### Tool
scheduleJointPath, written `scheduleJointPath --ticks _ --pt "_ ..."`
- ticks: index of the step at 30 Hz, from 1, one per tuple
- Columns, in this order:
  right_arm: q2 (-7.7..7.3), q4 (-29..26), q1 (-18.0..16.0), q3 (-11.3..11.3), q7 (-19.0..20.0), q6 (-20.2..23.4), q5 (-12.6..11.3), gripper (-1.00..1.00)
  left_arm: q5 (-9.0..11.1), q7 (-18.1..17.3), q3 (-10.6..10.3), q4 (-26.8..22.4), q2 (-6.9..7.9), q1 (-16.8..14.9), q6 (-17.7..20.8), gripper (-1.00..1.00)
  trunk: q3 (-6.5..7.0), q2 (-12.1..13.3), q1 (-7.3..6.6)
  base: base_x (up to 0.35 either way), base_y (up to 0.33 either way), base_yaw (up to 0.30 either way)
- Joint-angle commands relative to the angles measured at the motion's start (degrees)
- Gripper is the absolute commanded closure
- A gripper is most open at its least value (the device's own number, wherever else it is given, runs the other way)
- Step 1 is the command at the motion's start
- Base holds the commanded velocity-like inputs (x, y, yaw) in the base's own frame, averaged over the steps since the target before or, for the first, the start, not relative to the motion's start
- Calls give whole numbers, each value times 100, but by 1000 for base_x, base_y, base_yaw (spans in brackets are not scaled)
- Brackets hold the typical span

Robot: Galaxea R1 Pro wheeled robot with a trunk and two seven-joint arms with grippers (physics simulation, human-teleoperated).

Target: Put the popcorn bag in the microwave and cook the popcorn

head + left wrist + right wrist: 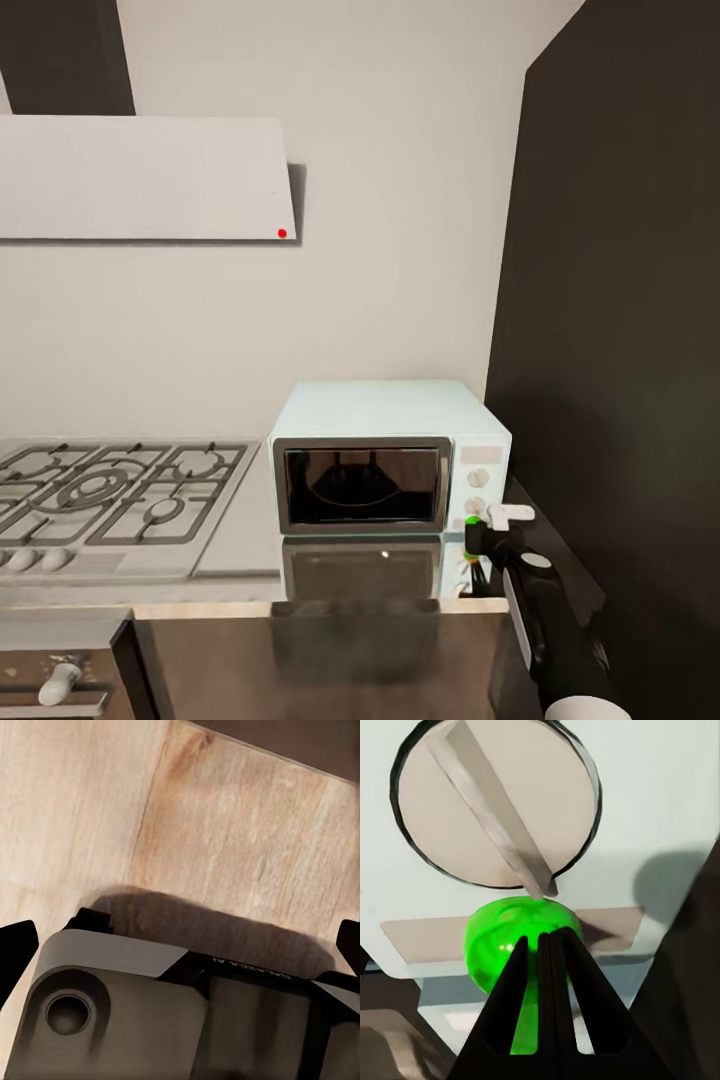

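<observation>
While the hob (pixel 110 500) and white hood (pixel 145 178) fill the left of the head frame, the microwave (pixel 385 460) sits at centre on the countertop (pixel 240 545), its dark door shut and a rounded shape dimly visible behind the glass, possibly the popcorn bag, though that cannot be confirmed. Judging by the closed door, loading looks done and the robot is on the heating step. At lower right, the right gripper (pixel 478 540) reaches up to the button panel (pixel 478 478), placed there apparently to start the oven. Its wrist camera shows the two fingers (pixel 521 997) pressed together, holding nothing, their tips against a green marker ball (pixel 521 937) just below a round dial (pixel 495 802) with a slanted bar. The left gripper (pixel 180 945) hangs low over the wood floor (pixel 225 832), fingertips (pixel 16 945) at opposite edges of its frame, spread wide and empty, evidently parked clear of the work.
</observation>
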Motion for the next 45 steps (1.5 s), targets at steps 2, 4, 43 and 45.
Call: scheduleJointPath --ticks 2,4,43,45 --pt "8 20 -263 -26 46 10 94 100 50 -4 -48 10 -2 -6 -21 -100 -7 -2 164 -73 0 0" --pt "0 13 -263 -26 47 5 98 100 61 2 -45 13 -19 -6 -21 -100 -7 -2 164 -294 0 0" --pt "19 -17 -260 -10 148 65 105 100 47 4 -44 12 -38 -6 -21 -100 -7 -2 164 -235 0 0" --pt "5 403 -216 -17 163 45 108 100 48 4 -44 13 -31 -6 -21 -100 -7 -2 164 -345 0 0"
